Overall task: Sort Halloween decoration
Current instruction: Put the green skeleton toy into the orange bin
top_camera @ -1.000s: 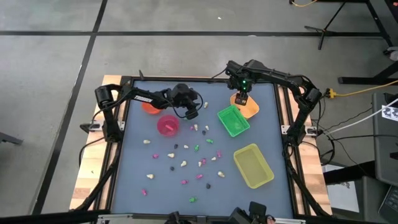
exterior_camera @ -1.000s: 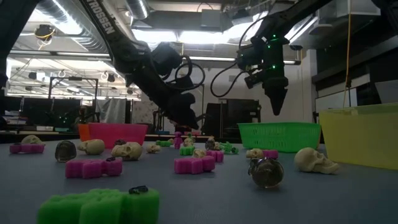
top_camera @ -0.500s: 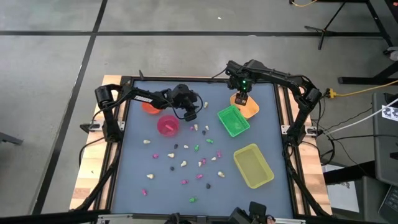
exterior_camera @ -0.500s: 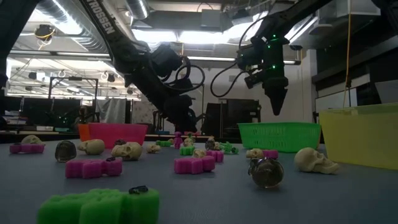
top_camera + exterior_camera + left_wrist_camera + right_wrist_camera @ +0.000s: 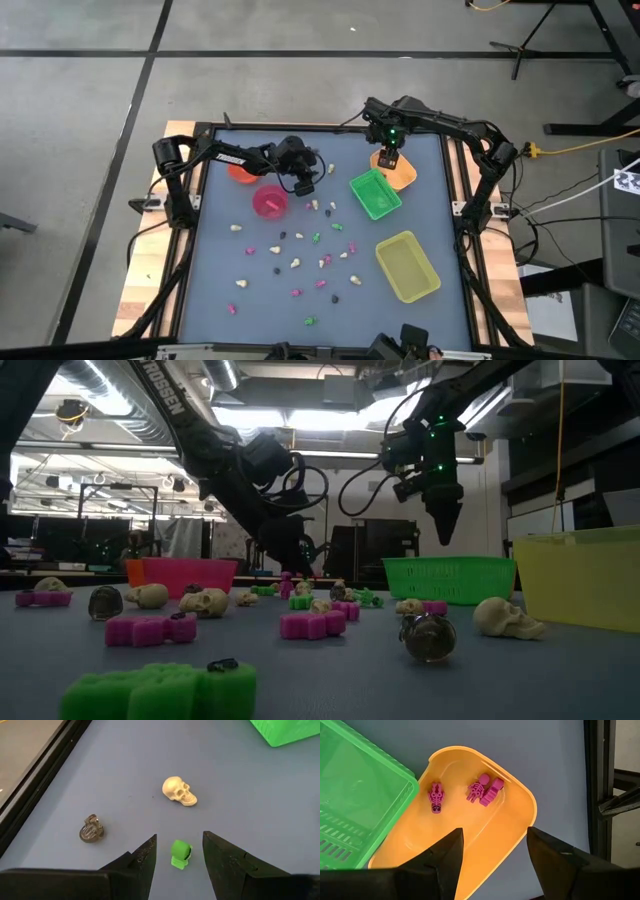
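Left pincer (image 5: 179, 851): fingers parted, nothing gripped. It is low over the far-left part of the desk (image 5: 260, 300). A small green trinket (image 5: 180, 854) lies on the desk in the gap between the fingertips; contact with either finger cannot be confirmed. Just ahead of the pincer lies a cream-white skull (image 5: 178, 791), and to one side of it a dark purple-black trinket (image 5: 91, 828), both clear of the fingers. Beyond the skull, a corner of the green tray (image 5: 285, 731) is in sight. From above, the pink cup (image 5: 270, 201) stands just beside this pincer on the near side, and the orange cup (image 5: 240, 172) just beyond it toward the left desk edge.

Right pincer (image 5: 492, 852): fingers spread, empty. It hangs above the orange tray (image 5: 515, 845) at the far-right part of the desk, clear of the rim. Three pink trinkets (image 5: 480, 791) lie inside that tray below the pincer: one skeleton figure apart, two touching each other. The green tray sits against the orange tray's side. The yellow tray (image 5: 407, 266) lies farther off, toward the near edge.

The remaining Halloween decoration (image 5: 300, 263) is scattered loose across the middle and near part of the desk, well apart from the right pincer: pink, green, cream-white and dark pieces, unsorted.
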Action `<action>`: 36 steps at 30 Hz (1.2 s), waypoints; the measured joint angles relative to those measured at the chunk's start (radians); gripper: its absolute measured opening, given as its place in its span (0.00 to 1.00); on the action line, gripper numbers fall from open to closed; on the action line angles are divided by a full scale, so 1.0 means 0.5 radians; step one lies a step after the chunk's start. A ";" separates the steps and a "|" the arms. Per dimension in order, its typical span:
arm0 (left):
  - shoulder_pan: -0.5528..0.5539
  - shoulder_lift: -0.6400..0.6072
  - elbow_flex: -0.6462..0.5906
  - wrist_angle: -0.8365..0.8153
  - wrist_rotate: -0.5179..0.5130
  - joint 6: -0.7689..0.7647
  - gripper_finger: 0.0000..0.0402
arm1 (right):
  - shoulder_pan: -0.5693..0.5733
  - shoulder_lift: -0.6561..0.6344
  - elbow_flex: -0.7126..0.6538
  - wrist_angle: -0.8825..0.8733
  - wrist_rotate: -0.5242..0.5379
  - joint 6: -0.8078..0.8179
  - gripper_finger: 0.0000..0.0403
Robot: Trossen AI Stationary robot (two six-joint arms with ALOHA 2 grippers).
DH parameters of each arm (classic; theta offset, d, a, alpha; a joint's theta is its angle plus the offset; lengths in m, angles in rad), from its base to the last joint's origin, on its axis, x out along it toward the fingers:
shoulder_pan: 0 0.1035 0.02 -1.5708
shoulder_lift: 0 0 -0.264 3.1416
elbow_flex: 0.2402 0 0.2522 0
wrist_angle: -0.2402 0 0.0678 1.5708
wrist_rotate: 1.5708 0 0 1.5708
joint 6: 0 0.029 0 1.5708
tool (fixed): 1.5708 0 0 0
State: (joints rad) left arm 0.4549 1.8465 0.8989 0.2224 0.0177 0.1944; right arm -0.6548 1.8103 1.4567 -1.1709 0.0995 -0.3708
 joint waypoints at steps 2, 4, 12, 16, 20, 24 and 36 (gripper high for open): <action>0.001 0.000 0.000 -0.012 0.000 0.002 0.36 | 0.000 0.000 0.000 0.000 0.000 0.000 0.54; 0.002 0.000 0.000 -0.013 0.000 0.005 0.36 | 0.000 0.000 0.000 0.000 0.000 0.000 0.54; 0.002 0.000 0.000 -0.012 -0.001 0.053 0.36 | 0.000 0.000 0.000 0.000 0.000 0.000 0.54; 0.005 0.000 0.000 -0.011 -0.001 0.053 0.36 | 0.000 0.000 0.000 0.000 0.000 0.000 0.54; 0.009 0.030 0.001 0.028 -0.015 0.051 0.36 | 0.000 0.000 0.000 0.000 0.000 0.000 0.54; 0.015 0.135 0.000 0.031 -0.004 0.048 0.36 | 0.000 0.000 0.000 -0.002 -0.011 0.000 0.54; 0.015 0.184 0.002 0.084 0.002 0.040 0.36 | 0.000 0.000 0.000 0.002 -0.014 0.000 0.54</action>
State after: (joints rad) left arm 0.4625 1.9385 0.8997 0.2642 0.0185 0.2142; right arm -0.6548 1.8103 1.4567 -1.1698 0.0923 -0.3710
